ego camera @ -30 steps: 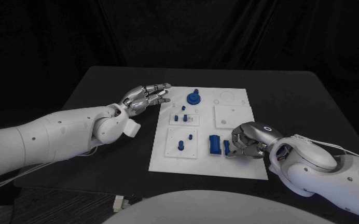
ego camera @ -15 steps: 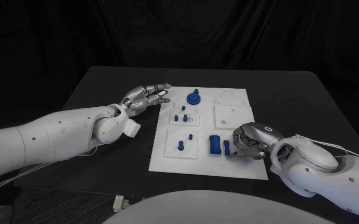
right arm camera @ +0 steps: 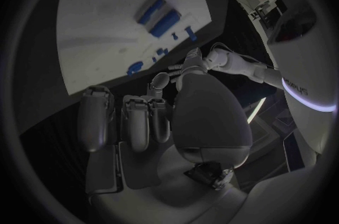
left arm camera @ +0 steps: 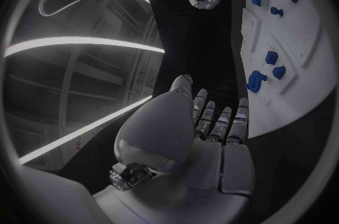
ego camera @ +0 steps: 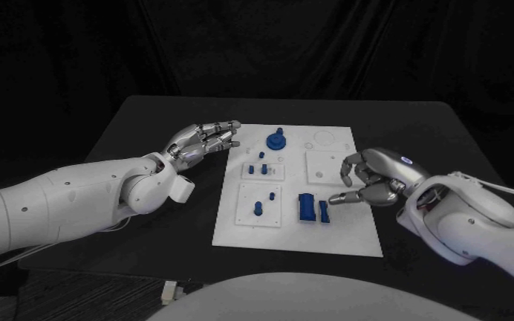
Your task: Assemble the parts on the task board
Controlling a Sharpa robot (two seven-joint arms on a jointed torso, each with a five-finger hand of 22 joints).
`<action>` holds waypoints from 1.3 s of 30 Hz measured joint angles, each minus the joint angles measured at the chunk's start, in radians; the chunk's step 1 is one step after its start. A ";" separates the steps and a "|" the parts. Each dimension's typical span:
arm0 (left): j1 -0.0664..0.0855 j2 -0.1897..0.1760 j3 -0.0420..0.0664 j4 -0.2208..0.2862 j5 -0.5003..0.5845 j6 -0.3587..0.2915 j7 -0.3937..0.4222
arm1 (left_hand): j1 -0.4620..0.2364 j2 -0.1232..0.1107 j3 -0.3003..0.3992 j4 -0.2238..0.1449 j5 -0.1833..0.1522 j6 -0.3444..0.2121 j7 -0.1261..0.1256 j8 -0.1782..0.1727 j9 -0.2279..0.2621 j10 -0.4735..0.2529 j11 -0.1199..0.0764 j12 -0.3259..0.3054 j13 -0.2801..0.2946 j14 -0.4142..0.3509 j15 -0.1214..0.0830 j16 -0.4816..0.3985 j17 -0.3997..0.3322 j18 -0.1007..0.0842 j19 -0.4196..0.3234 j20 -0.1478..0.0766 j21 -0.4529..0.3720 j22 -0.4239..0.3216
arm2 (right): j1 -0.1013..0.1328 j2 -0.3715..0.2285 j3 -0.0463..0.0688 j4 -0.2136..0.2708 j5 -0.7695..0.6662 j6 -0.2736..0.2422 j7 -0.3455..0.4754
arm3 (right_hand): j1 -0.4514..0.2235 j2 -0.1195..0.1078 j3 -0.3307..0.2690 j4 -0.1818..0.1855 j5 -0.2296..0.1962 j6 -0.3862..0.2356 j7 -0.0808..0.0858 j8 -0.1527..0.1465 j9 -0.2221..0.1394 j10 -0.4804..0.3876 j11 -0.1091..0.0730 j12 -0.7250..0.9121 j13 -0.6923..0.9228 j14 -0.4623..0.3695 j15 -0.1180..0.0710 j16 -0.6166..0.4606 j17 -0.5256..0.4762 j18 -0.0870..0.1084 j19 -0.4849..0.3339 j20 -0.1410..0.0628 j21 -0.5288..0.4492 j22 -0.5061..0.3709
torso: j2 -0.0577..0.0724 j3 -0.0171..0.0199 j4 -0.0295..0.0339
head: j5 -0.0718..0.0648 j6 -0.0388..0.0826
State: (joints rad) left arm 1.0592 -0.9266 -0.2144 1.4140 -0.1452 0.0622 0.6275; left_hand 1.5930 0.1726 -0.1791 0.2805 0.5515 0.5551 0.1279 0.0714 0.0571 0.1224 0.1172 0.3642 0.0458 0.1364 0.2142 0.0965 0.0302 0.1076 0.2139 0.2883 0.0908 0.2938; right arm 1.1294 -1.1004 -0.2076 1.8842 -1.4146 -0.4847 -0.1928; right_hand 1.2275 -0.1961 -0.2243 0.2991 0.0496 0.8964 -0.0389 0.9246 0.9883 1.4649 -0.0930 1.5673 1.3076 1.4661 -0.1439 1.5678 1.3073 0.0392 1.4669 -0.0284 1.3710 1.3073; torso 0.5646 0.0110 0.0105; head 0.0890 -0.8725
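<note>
Hovering at right of frame beside the white rectangular task board (ego camera: 343,232), right hand (ego camera: 371,177): fingers curled, holding nothing. Two blue block parts (ego camera: 313,208) lie lower centre. Left hand (ego camera: 203,140): spread, empty. Advice: raise the right hand away, leave the blocks lying.

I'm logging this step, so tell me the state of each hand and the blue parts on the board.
left hand: open, empty, beside the task board.
right hand: fingers curled, holding nothing, over the board's right edge.
two blue blocks: lying side by side, untouched.
round blue part: on the board.
</note>
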 measured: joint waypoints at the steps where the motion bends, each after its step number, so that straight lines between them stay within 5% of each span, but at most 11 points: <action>1: 0.003 -0.006 0.000 0.012 -0.007 -0.011 0.007 | -0.002 -0.001 -0.003 0.003 -0.002 0.009 0.002 0.001 0.001 0.003 -0.001 0.005 0.000 0.000 -0.002 0.000 0.000 0.000 -0.006 -0.001 -0.001 -0.005 | 0.023 -0.003 0.001 0.001 0.038 -0.017 0.025 | -0.023 0.023 0.013 -0.001 0.003 -0.003 0.003 -0.022 -0.016 0.000 0.000 0.000 0.000 0.000 0.000 -0.004 0.000 0.001 -0.006 -0.001 -0.036 0.000 | 0.000 0.0000 -0.0001 | -0.001 0.000; 4: 0.021 -0.014 -0.001 0.041 -0.021 -0.041 0.019 | -0.047 0.005 -0.018 0.015 -0.042 0.070 0.010 0.015 0.005 0.038 0.003 0.038 0.004 -0.006 -0.045 0.000 0.000 0.018 -0.035 -0.021 -0.019 -0.031 | 0.070 -0.009 0.002 -0.001 0.162 -0.065 0.108 | -0.070 0.082 0.052 -0.005 0.025 -0.012 0.024 -0.142 -0.117 0.001 0.010 -0.054 0.000 -0.002 0.017 -0.136 -0.044 0.057 -0.115 0.013 -0.265 0.000 | -0.001 0.0000 -0.0002 | -0.008 0.000; 9: 0.044 -0.010 0.001 0.069 -0.037 -0.091 0.034 | -0.108 0.016 -0.059 0.012 -0.131 0.108 0.003 0.019 0.004 0.053 -0.007 0.040 0.004 -0.040 -0.100 -0.016 -0.004 0.056 -0.090 -0.069 -0.042 -0.084 | 0.104 0.003 0.001 -0.043 0.428 -0.137 0.294 | -0.062 0.144 0.025 -0.006 0.059 -0.030 0.138 -0.417 -0.386 -0.383 0.136 -0.951 -0.528 -0.306 0.146 -0.980 -0.829 0.125 -0.409 0.115 -0.979 -0.279 | -0.006 0.0000 -0.0025 | -0.008 0.000; 11: 0.048 -0.001 0.001 0.072 -0.042 -0.111 0.038 | -0.154 0.024 -0.084 0.010 -0.199 0.057 -0.020 0.004 0.001 0.023 -0.035 -0.007 0.001 -0.084 -0.135 -0.051 -0.014 0.056 -0.138 -0.099 -0.061 -0.140 | 0.103 0.012 0.001 -0.066 0.562 -0.150 0.387 | -0.095 0.076 0.020 -0.001 0.080 -0.133 0.185 -0.517 -0.462 -0.594 0.234 -1.181 -0.659 -0.505 0.246 -1.184 -0.938 0.089 -0.551 0.175 -1.127 -0.378 | -0.009 0.0000 -0.0046 | -0.003 0.000; 13: 0.050 0.008 0.001 0.074 -0.046 -0.126 0.040 | -0.194 0.029 -0.104 0.012 -0.258 0.000 -0.042 -0.014 -0.006 -0.012 -0.063 -0.057 -0.005 -0.121 -0.160 -0.082 -0.024 0.056 -0.175 -0.125 -0.072 -0.192 | 0.096 0.017 0.001 -0.082 0.666 -0.152 0.458 | -0.125 -0.013 -0.019 -0.001 0.101 -0.234 0.167 -0.597 -0.517 -0.755 0.288 -1.315 -0.744 -0.693 0.308 -1.325 -1.013 0.044 -0.701 0.218 -1.247 -0.462 | -0.012 0.0001 -0.0063 | -0.002 0.000; 17: 0.052 0.018 0.001 0.074 -0.052 -0.157 0.043 | -0.252 0.029 -0.133 0.011 -0.334 -0.105 -0.098 -0.027 -0.015 -0.076 -0.121 -0.133 -0.013 -0.136 -0.212 -0.093 -0.028 0.056 -0.198 -0.175 -0.075 -0.229 | 0.071 0.025 0.000 -0.114 0.851 -0.143 0.584 | -0.205 -0.071 -0.054 -0.001 0.102 -0.419 -0.005 -0.710 -0.605 -1.139 0.163 -1.495 -0.909 -1.216 0.244 -1.520 -1.180 0.023 -1.364 0.246 -1.351 -1.079 | -0.014 0.0009 -0.0071 | -0.003 0.000; 21: 0.052 0.020 0.001 0.064 -0.056 -0.184 0.045 | -0.259 0.025 -0.135 0.011 -0.343 -0.135 -0.122 -0.029 -0.016 -0.092 -0.148 -0.152 -0.015 -0.136 -0.218 -0.093 -0.029 0.056 -0.199 -0.182 -0.076 -0.238 | 0.048 0.032 0.000 -0.135 0.971 -0.121 0.670 | -0.223 -0.080 -0.060 0.005 0.096 -0.463 -0.052 -0.735 -0.653 -1.278 0.105 -1.518 -1.001 -1.346 0.220 -1.537 -1.230 0.023 -1.454 0.233 -1.358 -1.228 | -0.014 0.0012 -0.0063 | -0.009 0.000; 23: 0.052 0.019 0.000 0.063 -0.056 -0.186 0.044 | -0.321 0.017 -0.124 0.000 -0.349 -0.157 -0.125 -0.037 -0.022 -0.092 -0.147 -0.164 -0.020 -0.136 -0.218 -0.093 -0.029 0.056 -0.201 -0.184 -0.076 -0.247 | 0.045 0.034 -0.001 -0.137 0.985 -0.116 0.680 | -0.505 -0.027 0.031 -0.086 0.050 -0.597 0.022 -0.795 -0.760 -1.338 0.096 -1.558 -1.098 -1.403 0.158 -1.561 -1.293 -0.025 -1.466 0.171 -1.368 -1.293 | -0.013 0.0013 -0.0059 | -0.010 0.000; 28: 0.049 0.022 0.011 0.066 -0.054 -0.193 0.037 | -0.552 -0.017 -0.071 -0.053 -0.385 -0.229 -0.126 -0.052 -0.041 -0.110 -0.133 -0.200 -0.034 -0.136 -0.218 -0.093 -0.029 0.045 -0.209 -0.221 -0.081 -0.273 | 0.043 0.053 0.018 -0.146 0.987 -0.120 0.677 | -0.950 0.107 0.194 -0.216 -0.046 -0.779 0.039 -0.918 -0.898 -1.459 0.093 -1.564 -1.230 -1.462 0.143 -1.564 -1.306 -0.032 -1.467 0.037 -1.368 -1.306 | -0.014 0.0011 -0.0062 | -0.012 0.012; 31: 0.046 0.033 0.029 0.072 -0.050 -0.212 0.031 | -0.673 -0.035 -0.043 -0.081 -0.405 -0.267 -0.127 -0.058 -0.048 -0.115 -0.128 -0.219 -0.039 -0.136 -0.218 -0.093 -0.029 0.030 -0.211 -0.248 -0.085 -0.281 | 0.029 0.085 0.040 -0.165 1.004 -0.126 0.678 | -1.070 0.189 0.222 -0.292 -0.046 -0.876 0.039 -0.921 -0.980 -1.462 0.093 -1.564 -1.302 -1.462 0.143 -1.564 -1.306 -0.032 -1.467 0.033 -1.368 -1.306 | -0.014 0.0004 -0.0065 | -0.019 0.031; 39: 0.025 0.076 0.104 0.102 -0.013 -0.352 -0.001 | -0.936 -0.074 0.017 -0.141 -0.446 -0.349 -0.128 -0.063 -0.054 -0.119 -0.124 -0.261 -0.043 -0.136 -0.218 -0.093 -0.029 -0.001 -0.211 -0.273 -0.085 -0.290 | -0.031 0.222 0.140 -0.247 1.138 -0.167 0.682 | -1.219 0.197 0.224 -0.296 -0.046 -0.893 0.039 -0.921 -0.987 -1.462 0.093 -1.564 -1.307 -1.462 0.143 -1.564 -1.306 -0.032 -1.467 0.034 -1.368 -1.306 | -0.016 -0.0034 -0.0077 | -0.045 0.126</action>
State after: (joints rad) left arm 1.0841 -0.8501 -0.1102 1.5161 -0.1586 -0.2900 0.6266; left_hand 0.6574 0.0986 -0.1621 0.1391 0.1050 0.2059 0.0003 0.0086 0.0036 0.0034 -0.0070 0.1030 0.0030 0.0004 -0.0037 0.0035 0.0010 0.1069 0.0026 0.0157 0.0056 0.0041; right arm 1.0981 -0.8779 -0.0675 1.6367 -0.2762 -0.6516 0.4896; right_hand 0.0086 0.0014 0.0002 0.0027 0.0035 0.0034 0.0004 0.0035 0.0010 0.0032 0.0003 0.0036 0.0008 0.0046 -0.0006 0.0033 0.0009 0.0070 0.0002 0.0052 0.0031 0.0009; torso 0.5484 0.0077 0.0028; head 0.0436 -0.7463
